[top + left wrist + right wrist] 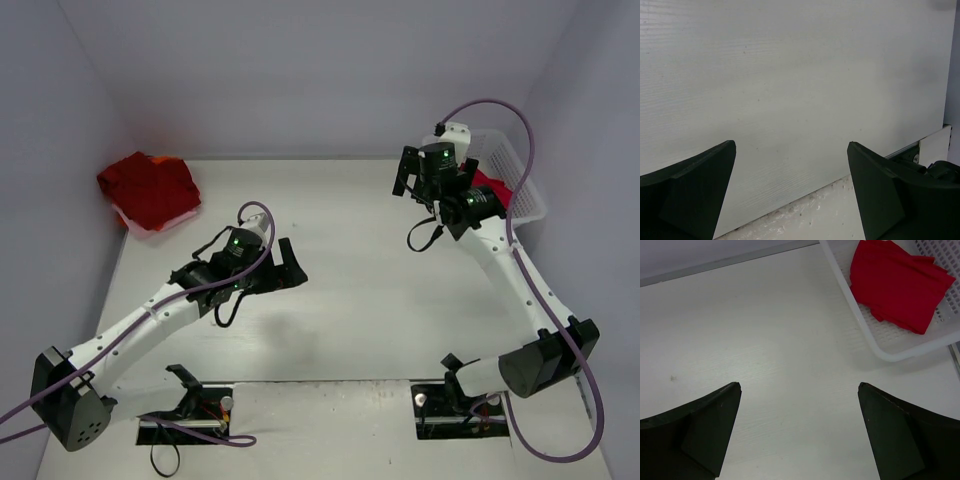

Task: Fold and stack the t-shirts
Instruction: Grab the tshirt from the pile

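Observation:
A bundle of folded red t-shirts point(148, 188) lies at the table's far left corner. Another red t-shirt point(897, 282) lies crumpled in a white mesh basket point(890, 355) at the far right; in the top view it point(492, 186) is partly hidden by my right arm. My right gripper point(436, 180) hangs open and empty over bare table just left of the basket; its jaws stand wide apart in the right wrist view point(800, 385). My left gripper point(287, 270) is open and empty over the table's middle left, holding nothing in the left wrist view point(790, 145).
The basket point(520, 185) stands against the right wall. Grey walls close the table on the left, back and right. The table's near edge with a scuffed strip point(830, 215) shows below the left gripper. Cables loop from both arms.

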You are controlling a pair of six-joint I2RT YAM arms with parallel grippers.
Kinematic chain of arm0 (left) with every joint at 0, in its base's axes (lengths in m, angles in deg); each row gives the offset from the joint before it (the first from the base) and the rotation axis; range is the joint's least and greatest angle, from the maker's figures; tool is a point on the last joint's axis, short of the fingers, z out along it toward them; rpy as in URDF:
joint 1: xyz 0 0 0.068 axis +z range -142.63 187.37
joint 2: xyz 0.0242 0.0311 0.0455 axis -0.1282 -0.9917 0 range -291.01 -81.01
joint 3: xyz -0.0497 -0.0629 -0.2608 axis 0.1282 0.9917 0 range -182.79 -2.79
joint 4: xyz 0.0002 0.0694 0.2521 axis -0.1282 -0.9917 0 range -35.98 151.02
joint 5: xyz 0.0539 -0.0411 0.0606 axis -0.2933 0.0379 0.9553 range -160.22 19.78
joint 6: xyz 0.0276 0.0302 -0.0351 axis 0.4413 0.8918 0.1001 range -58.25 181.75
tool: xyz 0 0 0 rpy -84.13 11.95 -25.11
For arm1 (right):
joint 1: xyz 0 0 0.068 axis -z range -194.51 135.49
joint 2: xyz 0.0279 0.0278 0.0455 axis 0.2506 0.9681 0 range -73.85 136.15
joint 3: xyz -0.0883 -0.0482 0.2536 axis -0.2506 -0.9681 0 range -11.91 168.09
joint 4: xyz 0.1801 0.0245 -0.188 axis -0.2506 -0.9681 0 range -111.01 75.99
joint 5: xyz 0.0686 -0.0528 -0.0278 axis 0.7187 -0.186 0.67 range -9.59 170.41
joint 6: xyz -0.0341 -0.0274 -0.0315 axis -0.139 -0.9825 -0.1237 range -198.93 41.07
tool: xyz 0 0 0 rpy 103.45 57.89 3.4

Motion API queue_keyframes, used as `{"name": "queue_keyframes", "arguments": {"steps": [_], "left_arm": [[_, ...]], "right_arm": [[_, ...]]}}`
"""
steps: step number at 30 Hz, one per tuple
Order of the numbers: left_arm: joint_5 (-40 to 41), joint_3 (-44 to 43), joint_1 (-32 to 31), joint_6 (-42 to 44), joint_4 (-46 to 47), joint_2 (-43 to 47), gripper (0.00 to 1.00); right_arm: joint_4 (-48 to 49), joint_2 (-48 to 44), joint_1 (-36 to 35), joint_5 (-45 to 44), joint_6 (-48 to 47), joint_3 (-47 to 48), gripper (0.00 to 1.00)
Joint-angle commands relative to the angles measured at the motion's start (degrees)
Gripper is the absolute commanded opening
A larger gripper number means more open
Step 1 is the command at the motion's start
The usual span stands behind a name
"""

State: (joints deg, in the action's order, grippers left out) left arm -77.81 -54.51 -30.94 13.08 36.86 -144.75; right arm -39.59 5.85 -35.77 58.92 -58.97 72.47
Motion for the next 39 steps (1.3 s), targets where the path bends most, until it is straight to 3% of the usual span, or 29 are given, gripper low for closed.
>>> {"name": "queue_keyframes", "arguments": {"steps": [1, 13, 21, 30, 39], "left_arm": [[0.9, -1.5, -0.4, 0.0, 1.2, 1.6, 0.88], [-0.7, 0.0, -0.4, -0.8, 4.6, 0.7, 0.88], [1.1, 1.1, -0.3, 0.4, 1.6, 3.9, 0.88], [0.3, 0.8, 0.1, 1.5, 2.5, 0.7, 0.88], [0.0, -2.8, 0.7, 4.7, 1.7, -4.1, 0.88]], "right_arm": [[1.6, -2.0, 0.2, -0.7, 1.1, 0.0, 1.0], [1.6, -2.7, 0.9, -2.9, -1.6, -2.1, 1.0], [1.9, 11.9, 4.2, -6.1, -5.5, 4.3, 1.0], [2.2, 26.6, 18.2, 5.7, -1.1, 16.0, 1.0], [3.7, 32.9, 27.6, 7.5, 0.4, 25.1, 0.99]]}}
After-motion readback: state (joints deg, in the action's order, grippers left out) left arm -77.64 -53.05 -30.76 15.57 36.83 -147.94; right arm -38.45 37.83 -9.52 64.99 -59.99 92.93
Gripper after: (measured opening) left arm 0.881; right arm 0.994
